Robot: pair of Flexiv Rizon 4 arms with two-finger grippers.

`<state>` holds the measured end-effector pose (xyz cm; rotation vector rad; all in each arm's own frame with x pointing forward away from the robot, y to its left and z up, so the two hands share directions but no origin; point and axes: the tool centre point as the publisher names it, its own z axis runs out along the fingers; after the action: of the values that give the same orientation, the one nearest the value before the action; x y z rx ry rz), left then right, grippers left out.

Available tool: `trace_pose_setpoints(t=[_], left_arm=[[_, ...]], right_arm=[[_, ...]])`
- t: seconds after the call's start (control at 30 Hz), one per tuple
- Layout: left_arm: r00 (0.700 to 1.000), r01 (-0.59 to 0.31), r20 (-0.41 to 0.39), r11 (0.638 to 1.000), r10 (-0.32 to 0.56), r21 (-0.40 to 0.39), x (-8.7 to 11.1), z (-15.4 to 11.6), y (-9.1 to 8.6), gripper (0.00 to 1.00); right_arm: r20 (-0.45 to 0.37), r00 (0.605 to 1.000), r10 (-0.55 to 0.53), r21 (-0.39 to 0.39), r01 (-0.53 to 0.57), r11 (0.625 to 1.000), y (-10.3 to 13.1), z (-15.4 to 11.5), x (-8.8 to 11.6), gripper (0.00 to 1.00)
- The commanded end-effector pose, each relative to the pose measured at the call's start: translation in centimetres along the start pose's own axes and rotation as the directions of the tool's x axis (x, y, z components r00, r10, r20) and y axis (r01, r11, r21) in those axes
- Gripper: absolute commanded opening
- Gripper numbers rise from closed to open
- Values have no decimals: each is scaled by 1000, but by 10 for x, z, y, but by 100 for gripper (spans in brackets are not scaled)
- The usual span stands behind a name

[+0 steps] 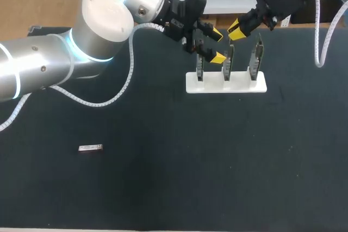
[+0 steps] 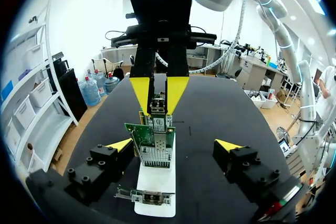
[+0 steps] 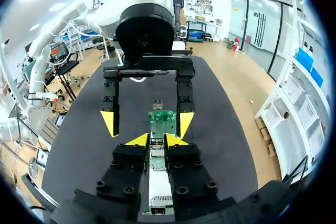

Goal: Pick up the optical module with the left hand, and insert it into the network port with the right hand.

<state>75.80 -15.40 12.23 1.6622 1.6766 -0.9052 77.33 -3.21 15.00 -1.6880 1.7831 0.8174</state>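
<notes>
The optical module [image 1: 90, 148] lies flat on the black table [image 1: 174, 188], well apart from both arms. The left gripper [image 1: 217, 46] is spread wide over the upright network cards [image 1: 228, 62] in their white rack [image 1: 241, 85]. The right gripper [image 1: 237, 29] hangs above them, angled down; its grip I cannot tell. Card print is too small to read.
</notes>
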Motion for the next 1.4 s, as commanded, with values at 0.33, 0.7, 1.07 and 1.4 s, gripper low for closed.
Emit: trace_pose_setpoints(t=[0.33,0.7,1.07,1.4], left_arm=[[1000,1,-4,1000,-1,3,-1,0,1,100],[1000,1,-4,1000,-1,3,-1,0,1,100],[1000,1,-4,1000,-1,3,-1,0,1,100],[1000,1,-4,1000,-1,3,-1,0,1,100]], right_arm=[[15,1000,10,-3,-10,1000,-3,-1,-1,100],[104,994,31,-20,-29,999,-3,-15,-12,100],[174,985,13,-37,-7,999,2,-26,-26,22],[159,987,-6,-27,10,1000,4,-25,-28,0]])
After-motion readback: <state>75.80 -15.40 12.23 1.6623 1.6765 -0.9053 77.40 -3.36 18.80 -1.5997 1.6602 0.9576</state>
